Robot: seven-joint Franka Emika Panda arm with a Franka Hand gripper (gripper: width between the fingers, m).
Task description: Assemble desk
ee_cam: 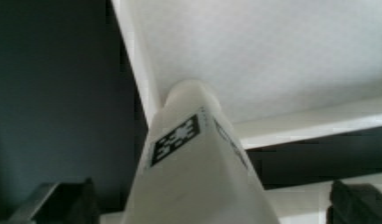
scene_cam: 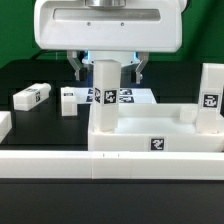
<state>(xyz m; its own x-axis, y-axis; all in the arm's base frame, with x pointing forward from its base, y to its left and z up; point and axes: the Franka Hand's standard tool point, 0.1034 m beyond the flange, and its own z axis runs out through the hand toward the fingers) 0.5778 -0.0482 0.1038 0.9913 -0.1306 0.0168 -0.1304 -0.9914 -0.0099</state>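
Observation:
The white desk top (scene_cam: 125, 141) lies in the middle of the table, a square tag on its front wall. One tagged white leg (scene_cam: 105, 95) stands upright at its front left corner, and a second leg (scene_cam: 209, 96) stands upright at the front right corner. My gripper (scene_cam: 108, 68) hangs directly over the left leg, open, one finger on each side of the leg's top with a gap on both sides. In the wrist view the leg (ee_cam: 191, 150) rises between the dark fingertips (ee_cam: 63, 203), with the desk top's inner floor (ee_cam: 259, 60) behind it.
Two loose white legs (scene_cam: 32, 96) (scene_cam: 68, 100) lie on the black table at the exterior view's left. The marker board (scene_cam: 128, 97) lies flat behind the desk top. A long low white rail (scene_cam: 90, 166) runs across the front.

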